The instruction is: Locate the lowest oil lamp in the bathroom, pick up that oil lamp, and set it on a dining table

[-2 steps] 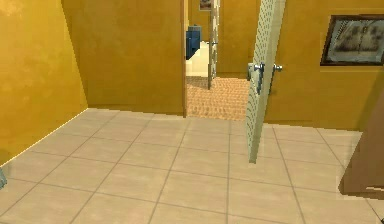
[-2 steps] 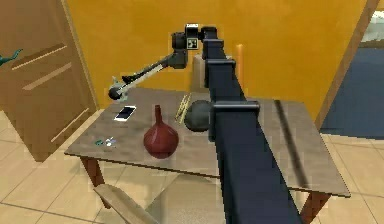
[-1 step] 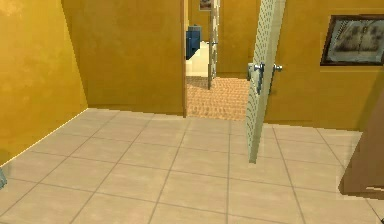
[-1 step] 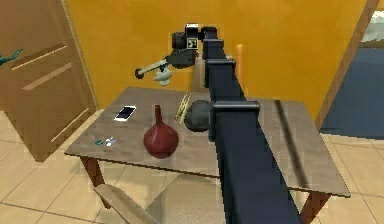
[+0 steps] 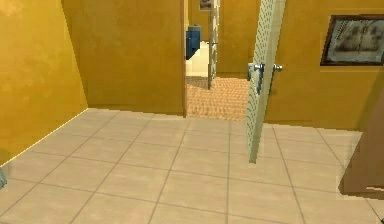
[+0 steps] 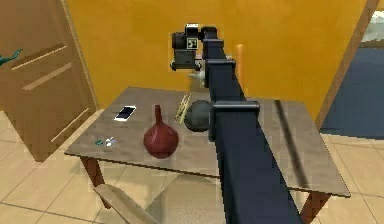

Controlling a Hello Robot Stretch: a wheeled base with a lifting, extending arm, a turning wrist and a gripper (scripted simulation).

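In the arm side view my arm reaches out over a wooden table that stands against a yellow wall. The gripper hangs above the table's far edge, in front of the wall. I cannot tell whether it holds anything. On the table below it lie a dark round thing and a thin yellowish thing. A dark red vase stands nearer the front edge. No shape here reads clearly as an oil lamp.
A phone and small bits lie on the table's left part. A wooden door stands left of it. The forward view has tiled floor, a pale open door, a carpeted doorway, a framed picture and brown furniture.
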